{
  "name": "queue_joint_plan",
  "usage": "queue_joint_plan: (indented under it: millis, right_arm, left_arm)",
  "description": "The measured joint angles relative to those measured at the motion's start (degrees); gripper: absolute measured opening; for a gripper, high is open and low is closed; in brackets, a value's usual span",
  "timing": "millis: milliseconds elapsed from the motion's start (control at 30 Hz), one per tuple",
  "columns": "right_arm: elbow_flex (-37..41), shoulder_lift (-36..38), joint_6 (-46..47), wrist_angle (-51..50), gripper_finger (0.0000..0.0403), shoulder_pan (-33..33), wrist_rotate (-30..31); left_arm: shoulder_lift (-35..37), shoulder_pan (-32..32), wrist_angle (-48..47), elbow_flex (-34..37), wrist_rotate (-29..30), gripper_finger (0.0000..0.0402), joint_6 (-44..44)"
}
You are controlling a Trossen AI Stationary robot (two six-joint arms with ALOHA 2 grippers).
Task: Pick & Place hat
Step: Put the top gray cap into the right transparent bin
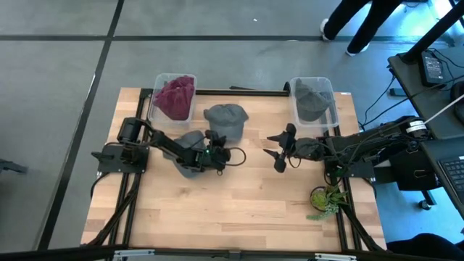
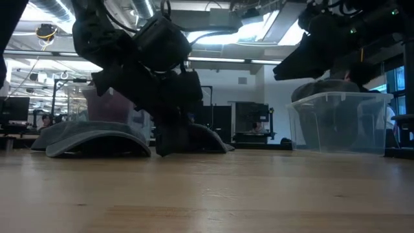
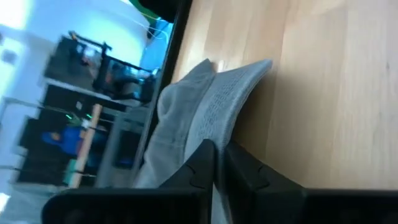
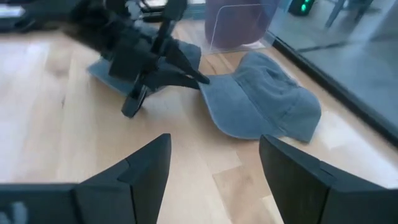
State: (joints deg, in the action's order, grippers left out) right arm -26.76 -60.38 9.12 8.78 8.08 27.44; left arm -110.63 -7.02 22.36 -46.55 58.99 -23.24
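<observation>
A grey hat (image 1: 187, 154) lies on the table left of centre, and my left gripper (image 1: 221, 156) reaches over it, shut on the brim of the hat beyond. The left wrist view shows that farther hat (image 3: 199, 112) running into the shut fingers (image 3: 219, 165). This second grey hat (image 1: 226, 119) rests crown up on the wood just beyond the first, its brim pinched by my left gripper. My right gripper (image 1: 279, 148) hovers open right of centre, fingers pointing at the second hat (image 4: 261, 106); in its own view the fingers (image 4: 214, 168) stand wide apart. My left gripper pinches the farther grey hat by its brim (image 3: 208, 134) between the two fingers. It comes slanting down from the table's left, fingertips a little above the wood (image 2: 167, 145). The hat lies on the table (image 2: 97, 139), spread out beyond the fingers.
A clear bin of maroon hats (image 1: 174, 96) stands at the far left edge, and a clear bin holding a grey hat (image 1: 313, 101) at the far right. A small green plant (image 1: 324, 199) sits near the right edge. Bare wood (image 1: 239, 210) fills the near half. A person's legs (image 1: 359, 25) stand beyond the table.
</observation>
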Motion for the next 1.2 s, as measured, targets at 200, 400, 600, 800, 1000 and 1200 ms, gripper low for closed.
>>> queue_joint_plan:
  millis: [200, 400, 600, 800, 1000, 1200]
  right_arm:
    - [-0.54, 0.00, 11.25, 0.00, 0.0244, -1.52, -1.25]
    - [-2.62, 0.14, 13.90, -0.76, 0.0244, -3.55, -7.13]
    - [-7.51, 1.48, 14.38, -8.69, 0.0244, -5.40, -8.15]
    - [-11.97, 4.55, 17.47, -20.34, 0.0244, -7.60, -9.44]
    - [-13.42, 6.25, 20.18, -23.43, 0.0244, -10.34, -22.87]
    - [-13.37, 5.74, 21.24, -23.69, 0.0244, -10.82, -28.99]
  left_arm:
    - [0.59, -3.67, 1.92, -4.05, 0.61, 0.0009, -10.46]
    - [1.03, -8.54, 9.46, -6.59, 3.30, 0.0008, -28.32]
    - [1.31, -14.57, 19.49, -6.80, 8.38, 0.0008, -44.54]
    - [1.40, -20.73, 23.46, -6.88, 8.34, 0.0008, -56.43]
    - [1.39, -24.65, 23.95, -6.88, 7.66, 0.0008, -68.00]
    - [1.40, -27.10, 34.34, -6.88, 6.43, 0.0008, -74.44]
